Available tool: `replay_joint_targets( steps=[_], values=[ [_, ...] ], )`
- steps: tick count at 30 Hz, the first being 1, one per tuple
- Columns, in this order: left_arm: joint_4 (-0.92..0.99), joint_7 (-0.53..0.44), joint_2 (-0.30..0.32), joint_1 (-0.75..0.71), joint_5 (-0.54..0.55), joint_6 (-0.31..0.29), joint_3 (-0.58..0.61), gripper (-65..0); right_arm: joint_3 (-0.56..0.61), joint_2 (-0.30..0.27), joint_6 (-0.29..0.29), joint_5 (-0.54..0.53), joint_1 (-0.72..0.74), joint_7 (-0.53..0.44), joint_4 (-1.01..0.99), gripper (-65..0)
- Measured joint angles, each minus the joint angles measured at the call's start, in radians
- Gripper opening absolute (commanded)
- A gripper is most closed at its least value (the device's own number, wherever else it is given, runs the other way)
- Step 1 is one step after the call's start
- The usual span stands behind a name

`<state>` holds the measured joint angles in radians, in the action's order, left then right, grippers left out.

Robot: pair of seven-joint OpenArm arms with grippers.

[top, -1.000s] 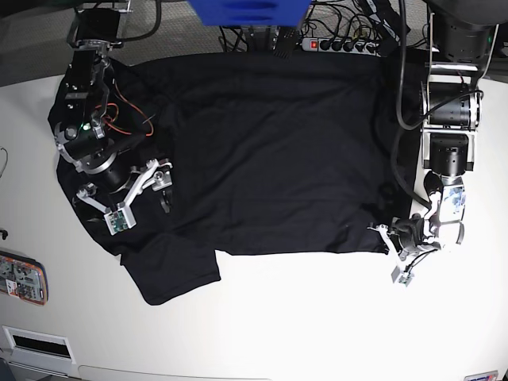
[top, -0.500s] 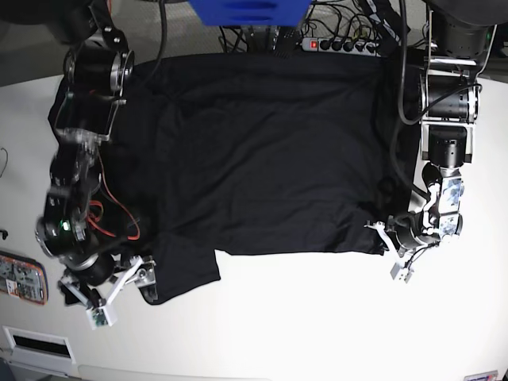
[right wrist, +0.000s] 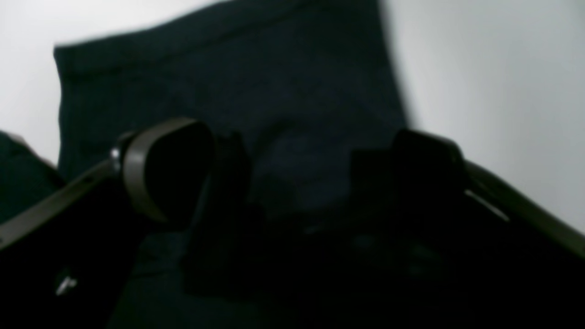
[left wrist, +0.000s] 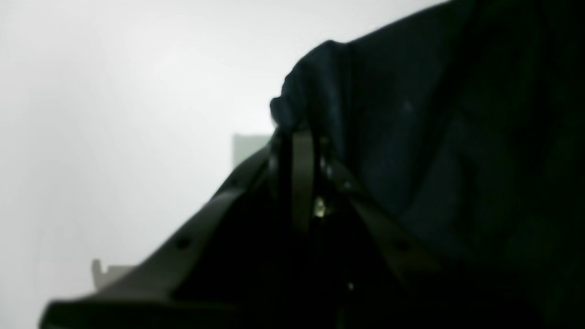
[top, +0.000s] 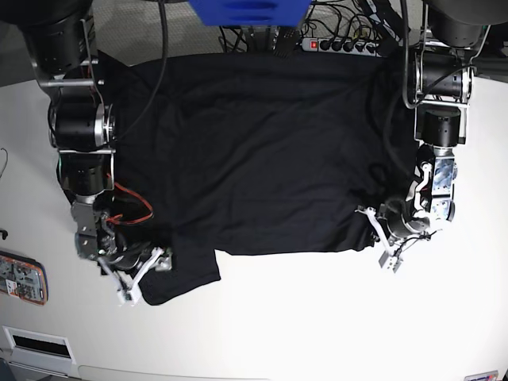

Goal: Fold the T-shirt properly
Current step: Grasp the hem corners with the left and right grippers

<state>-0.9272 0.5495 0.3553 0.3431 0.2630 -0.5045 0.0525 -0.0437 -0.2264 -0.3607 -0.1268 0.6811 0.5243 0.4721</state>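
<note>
T-shirt (top: 262, 151): black, spread flat over the upper centre of the white table (top: 317, 317) in the base view; one sleeve juts toward the lower left.

Left gripper (top: 381, 238): lower right of the base view, at the shirt's bottom corner; jaws closed, pinching a bunched fold of the T-shirt (left wrist: 320, 91), seen mid-frame in the left wrist view.

Right gripper (top: 147, 270): lower left of the base view, at the sleeve; jaws spread wide over the cloth (right wrist: 274, 91), gripping nothing.

Power strip (top: 341, 44): top edge.
</note>
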Motion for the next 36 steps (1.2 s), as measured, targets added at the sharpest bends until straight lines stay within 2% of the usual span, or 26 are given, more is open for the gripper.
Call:
replay_joint_targets(
  steps=[1,3,8,11,14,19,25,28,33,36],
  values=[
    [0.0,-0.004,0.008,-0.003,0.005,-0.001,0.0,-65.0,0.0,0.001,-0.006,-0.006,0.0,-0.045,-0.023,-3.3],
    [0.0,-0.005,0.011,-0.005,0.014,-0.005,0.0,-65.0,0.0,-0.003,-0.006,-0.004,0.009,-0.074,-0.056,-3.4],
    [0.0,-0.002,0.013,-0.005,0.014,-0.005,0.0,-65.0,0.003,-0.006,-0.006,-0.003,0.009,-0.097,-0.069,-3.8],
    [0.0,-0.002,0.023,-0.005,0.016,-0.005,0.0,-65.0,0.003,-0.006,-0.006,-0.003,0.009,-0.1,-0.069,-11.1],
    [0.0,-0.002,0.025,-0.005,0.015,-0.005,0.0,-65.0,0.004,-0.009,-0.006,-0.003,0.008,-0.096,-0.069,-26.3],
    [0.0,-0.002,0.025,-0.005,0.014,-0.005,0.0,-65.0,0.005,-0.009,-0.01,0.004,-0.004,-0.072,-0.035,-65.0],
    [-0.001,-0.002,0.027,-0.005,0.014,-0.008,0.0,-65.0,0.002,-0.005,-0.014,-0.003,-0.061,-0.081,0.11,-65.0],
    [-0.001,-0.002,0.027,-0.005,0.014,-0.008,0.0,-65.0,0.002,-0.005,-0.014,0.002,-0.095,-0.058,0.12,-65.0],
    [-0.001,-0.003,0.027,-0.005,0.014,-0.008,0.0,-65.0,0.002,-0.006,-0.014,0.0,-0.082,-0.073,0.122,-65.0],
    [0.0,0.008,0.039,-0.008,0.012,-0.009,-0.051,-65.0,0.002,-0.006,-0.013,-0.002,-0.08,-0.073,0.124,-65.0]
  ],
)
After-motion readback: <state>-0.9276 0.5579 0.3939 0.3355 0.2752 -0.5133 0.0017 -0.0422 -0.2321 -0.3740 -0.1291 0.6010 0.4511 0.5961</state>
